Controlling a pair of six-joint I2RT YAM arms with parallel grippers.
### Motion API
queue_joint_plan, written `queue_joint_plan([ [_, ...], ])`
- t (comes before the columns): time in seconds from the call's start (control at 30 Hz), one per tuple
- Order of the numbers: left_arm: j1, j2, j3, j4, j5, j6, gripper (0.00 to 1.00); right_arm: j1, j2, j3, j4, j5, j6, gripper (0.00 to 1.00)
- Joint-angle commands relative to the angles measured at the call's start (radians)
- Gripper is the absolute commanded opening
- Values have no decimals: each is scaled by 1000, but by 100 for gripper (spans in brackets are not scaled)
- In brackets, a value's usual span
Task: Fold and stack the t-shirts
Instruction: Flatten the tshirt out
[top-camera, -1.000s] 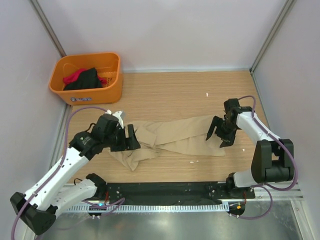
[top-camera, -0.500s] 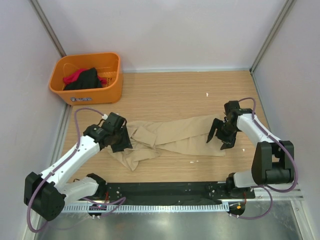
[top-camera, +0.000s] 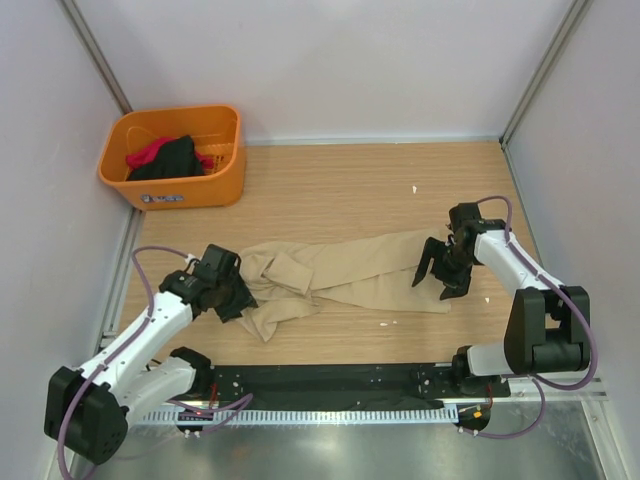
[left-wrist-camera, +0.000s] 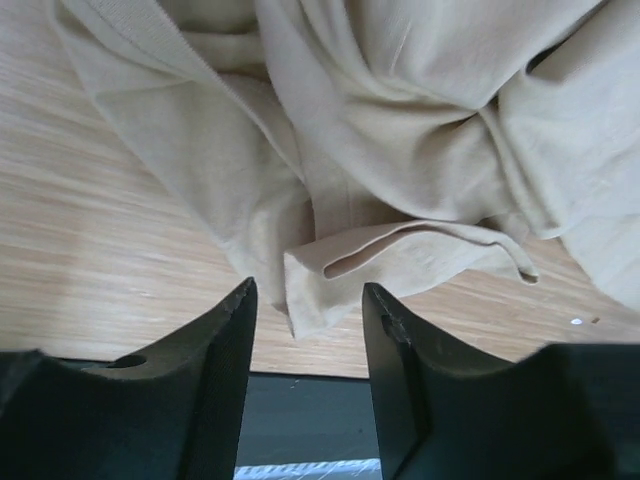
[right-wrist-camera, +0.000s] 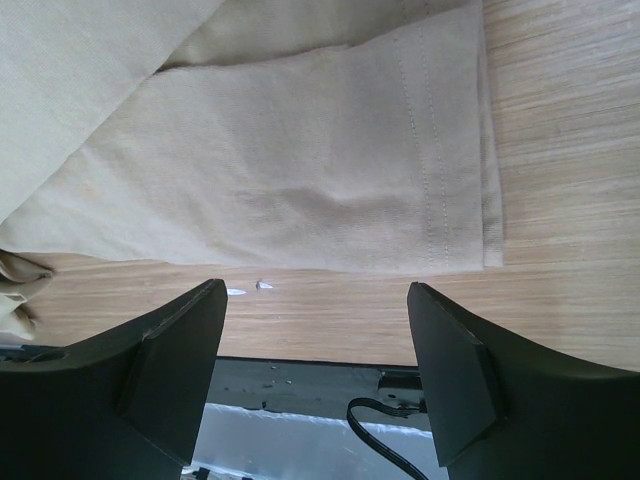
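Observation:
A crumpled beige t-shirt (top-camera: 340, 270) lies stretched across the middle of the wooden table. My left gripper (top-camera: 232, 300) is at its bunched left end, low over the table. In the left wrist view the left gripper (left-wrist-camera: 305, 310) is open, and a folded corner of the shirt (left-wrist-camera: 400, 130) lies just ahead of its fingertips, not pinched. My right gripper (top-camera: 437, 282) hovers over the shirt's right end. In the right wrist view the right gripper (right-wrist-camera: 315, 300) is wide open and empty, above the flat stitched hem of the shirt (right-wrist-camera: 280, 170).
An orange basket (top-camera: 190, 190) stands at the back left and holds dark and red clothes (top-camera: 165, 157). Grey walls close in the left, right and back sides. A black rail (top-camera: 330, 380) runs along the near table edge.
My left gripper has drawn back to the left and toward the near edge, along the shirt's left end. The right arm has barely moved. The shirt lies much as before.

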Motion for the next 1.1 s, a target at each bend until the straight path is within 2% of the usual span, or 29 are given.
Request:
queue_joint_plan([
  [0.0,14,17,2,84,-4,-25,45,-2,-34,-9,9,-18,-21,79],
  [0.13,14,43,17,97,18,53,47,-2,-38,-7,1,-16,-31,79],
  [0.17,12,43,24,85,19,58,50,0,-41,-10,4,-18,-32,79],
  [0.23,12,26,14,76,16,66,61,-2,-41,-15,10,-25,-31,79],
  [0.33,12,-4,-34,116,-2,72,65,-2,-43,-19,16,-32,-29,79],
  [0.37,12,-20,-52,140,2,72,64,-2,-43,-21,17,-32,-29,79],
  [0.47,12,-23,-101,243,47,76,51,0,-44,-19,17,-39,-29,79],
  [0.67,11,31,-110,289,62,118,51,-2,-44,-21,13,-42,-32,79],
  [0.77,11,48,-103,309,58,122,44,-2,-46,-18,13,-44,-31,79],
  [1.07,11,86,-117,351,91,113,38,-2,-50,-19,13,-41,-29,79],
])
